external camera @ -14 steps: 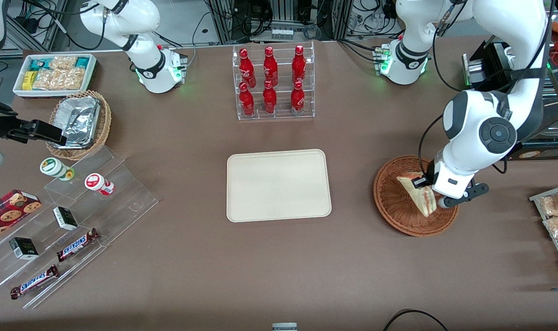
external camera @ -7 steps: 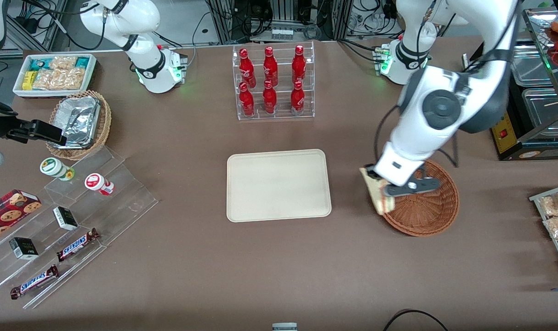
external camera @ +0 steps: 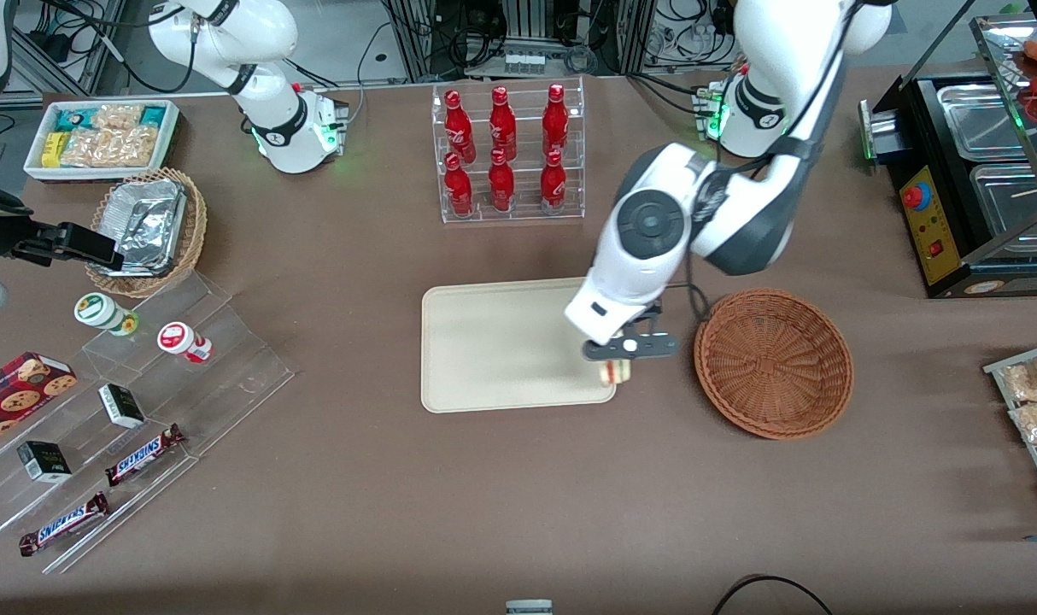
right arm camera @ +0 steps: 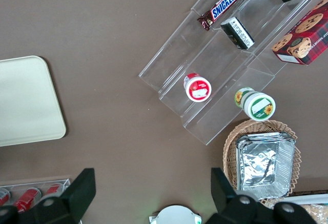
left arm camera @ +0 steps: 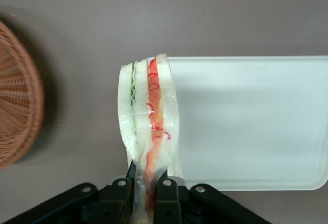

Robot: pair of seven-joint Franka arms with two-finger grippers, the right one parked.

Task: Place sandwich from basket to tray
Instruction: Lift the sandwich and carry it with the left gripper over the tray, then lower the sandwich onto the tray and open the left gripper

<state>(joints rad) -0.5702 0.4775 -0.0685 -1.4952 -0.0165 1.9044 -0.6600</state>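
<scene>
My left gripper is shut on the sandwich, a wrapped white-bread wedge with red and green filling, and holds it above the edge of the cream tray that lies nearest the basket. In the left wrist view the fingers pinch the sandwich at its narrow end, over the tray's rim. The reddish-brown wicker basket stands empty beside the tray, toward the working arm's end; its rim shows in the left wrist view.
A clear rack of red bottles stands farther from the front camera than the tray. Toward the parked arm's end are a foil-container basket, a white snack bin and acrylic steps with snacks. A tray of packets lies at the working arm's end.
The gripper lifted the sandwich out of the basket and carried it sideways to the tray's edge. The basket is now empty.
</scene>
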